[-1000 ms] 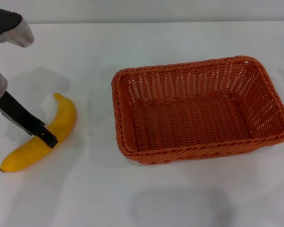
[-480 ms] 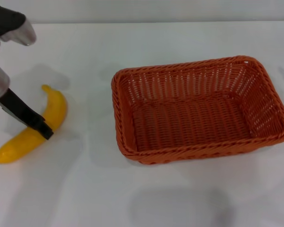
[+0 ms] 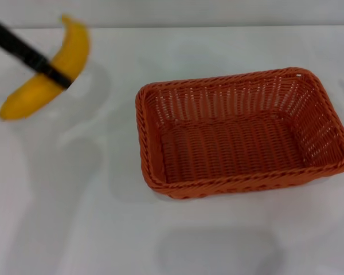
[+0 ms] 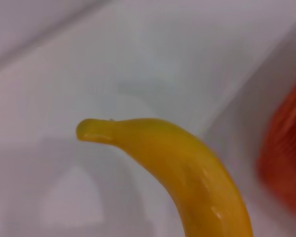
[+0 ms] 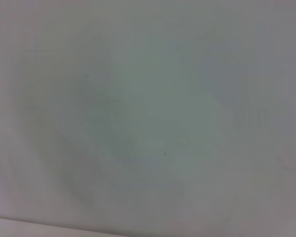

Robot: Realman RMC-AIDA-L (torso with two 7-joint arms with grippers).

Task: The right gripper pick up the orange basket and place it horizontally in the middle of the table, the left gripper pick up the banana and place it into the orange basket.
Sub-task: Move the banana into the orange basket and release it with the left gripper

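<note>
The yellow banana hangs in the air above the table's far left, tilted, with my left gripper shut on its middle; one black finger crosses it from the upper left. The left wrist view shows the banana close up with its stem end free, over the white table. The orange basket lies lengthwise across the middle-right of the table, empty; a blurred edge of the basket shows in the left wrist view. The right gripper is out of view.
The right wrist view shows mostly blank pale wall. The banana's shadow falls on the tabletop left of the basket.
My left gripper has lifted the banana off the table and carried it up and toward the far side. The basket has stayed put.
</note>
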